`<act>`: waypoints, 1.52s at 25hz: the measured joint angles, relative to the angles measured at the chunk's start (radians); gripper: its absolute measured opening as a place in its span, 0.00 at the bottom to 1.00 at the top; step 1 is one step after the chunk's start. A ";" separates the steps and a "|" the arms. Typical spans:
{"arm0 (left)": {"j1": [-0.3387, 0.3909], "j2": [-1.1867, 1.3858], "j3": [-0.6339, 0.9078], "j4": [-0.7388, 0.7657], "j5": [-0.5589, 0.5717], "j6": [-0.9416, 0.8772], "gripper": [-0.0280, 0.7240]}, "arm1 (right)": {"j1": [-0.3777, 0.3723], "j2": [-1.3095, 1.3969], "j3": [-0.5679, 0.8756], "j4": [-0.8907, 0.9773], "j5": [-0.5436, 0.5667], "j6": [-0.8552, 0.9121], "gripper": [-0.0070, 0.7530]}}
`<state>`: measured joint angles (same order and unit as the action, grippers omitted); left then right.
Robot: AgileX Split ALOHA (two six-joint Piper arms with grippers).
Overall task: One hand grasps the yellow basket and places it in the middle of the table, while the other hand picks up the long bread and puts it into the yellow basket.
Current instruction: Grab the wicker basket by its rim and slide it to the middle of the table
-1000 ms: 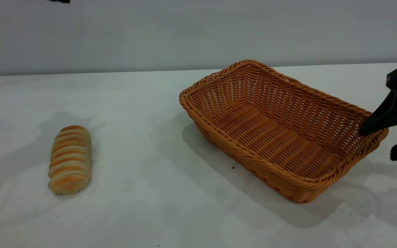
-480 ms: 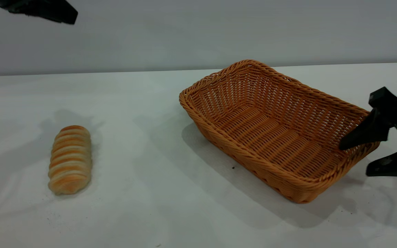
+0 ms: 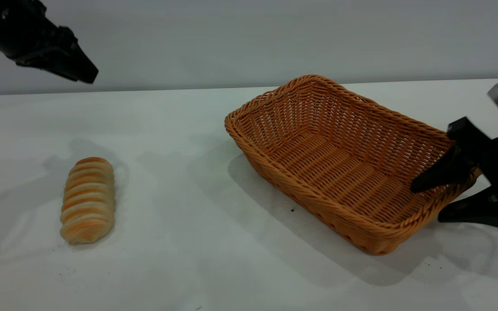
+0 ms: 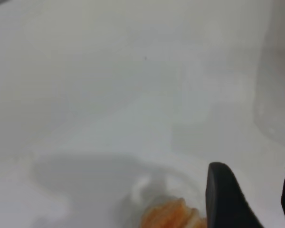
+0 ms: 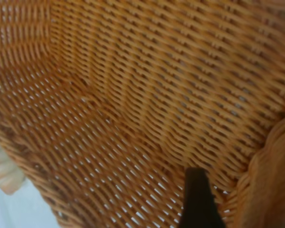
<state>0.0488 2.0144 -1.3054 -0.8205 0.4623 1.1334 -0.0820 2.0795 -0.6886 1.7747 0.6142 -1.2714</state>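
The yellow basket (image 3: 344, 164) stands right of the table's middle, empty. My right gripper (image 3: 427, 203) is open astride the basket's right end wall, one finger (image 3: 435, 175) inside and the other (image 3: 474, 211) outside near the table. The right wrist view shows the inner finger (image 5: 197, 199) against the woven wall (image 5: 133, 95); the outer finger is hidden there. The long bread (image 3: 88, 199) lies at the left of the table. My left gripper (image 3: 87, 75) hangs high above and behind it, open, and in the left wrist view the bread's end (image 4: 173, 216) shows beside its fingers (image 4: 223, 194).
The white table (image 3: 180, 242) stretches bare between bread and basket, with a few dark specks (image 3: 292, 210). A plain grey wall runs behind the table's back edge.
My left arm has come down into view at the upper left. My right gripper has moved left and lower, its inner finger reaching deeper into the basket. Basket and bread have not moved.
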 joint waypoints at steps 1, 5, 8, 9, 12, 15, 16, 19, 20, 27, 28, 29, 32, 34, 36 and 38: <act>0.000 0.006 0.000 0.001 0.000 -0.004 0.51 | 0.011 0.012 -0.009 0.000 0.000 -0.001 0.65; 0.000 0.021 0.000 0.006 -0.002 -0.008 0.51 | 0.052 0.063 -0.052 0.000 -0.004 0.003 0.60; 0.004 0.021 0.000 0.006 -0.004 -0.009 0.51 | 0.068 0.073 -0.063 0.004 -0.033 0.013 0.40; 0.008 0.021 0.000 0.006 -0.004 -0.009 0.51 | 0.068 0.073 -0.063 0.009 -0.043 0.011 0.32; 0.018 0.021 0.000 0.006 -0.006 -0.009 0.51 | 0.070 0.073 -0.065 0.010 -0.046 0.005 0.09; 0.022 0.021 -0.001 0.006 -0.007 -0.013 0.51 | 0.075 0.072 -0.068 -0.024 -0.042 -0.016 0.07; 0.022 0.021 -0.001 0.006 -0.007 -0.013 0.51 | 0.075 0.069 -0.068 -0.027 -0.043 -0.016 0.07; 0.022 0.021 -0.001 0.006 -0.007 -0.017 0.51 | 0.080 0.035 -0.078 -0.085 -0.064 -0.020 0.07; 0.022 0.021 -0.001 0.006 -0.007 -0.018 0.51 | 0.088 0.017 -0.091 -0.122 -0.076 -0.009 0.07; 0.022 0.021 -0.001 0.006 0.010 -0.032 0.51 | 0.233 -0.051 -0.283 -0.500 -0.072 0.304 0.07; 0.022 0.021 -0.001 0.006 0.013 -0.034 0.51 | 0.255 -0.051 -0.310 -0.569 -0.080 0.369 0.07; 0.022 0.021 -0.001 0.006 0.015 -0.037 0.51 | 0.279 -0.051 -0.335 -0.640 -0.088 0.423 0.07; 0.022 0.021 -0.001 0.006 0.019 -0.045 0.51 | 0.326 -0.048 -0.396 -0.830 -0.100 0.623 0.07; 0.022 0.021 -0.001 0.006 0.019 -0.047 0.51 | 0.343 -0.039 -0.428 -0.931 -0.099 0.738 0.07; 0.022 0.021 -0.001 0.006 0.019 -0.047 0.51 | 0.345 -0.017 -0.453 -1.009 -0.098 0.836 0.07; 0.022 0.021 -0.001 0.006 0.019 -0.048 0.51 | 0.346 0.010 -0.466 -1.055 -0.100 0.916 0.07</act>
<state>0.0707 2.0357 -1.3063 -0.8150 0.4817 1.0850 0.2640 2.0892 -1.1545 0.7194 0.5139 -0.3554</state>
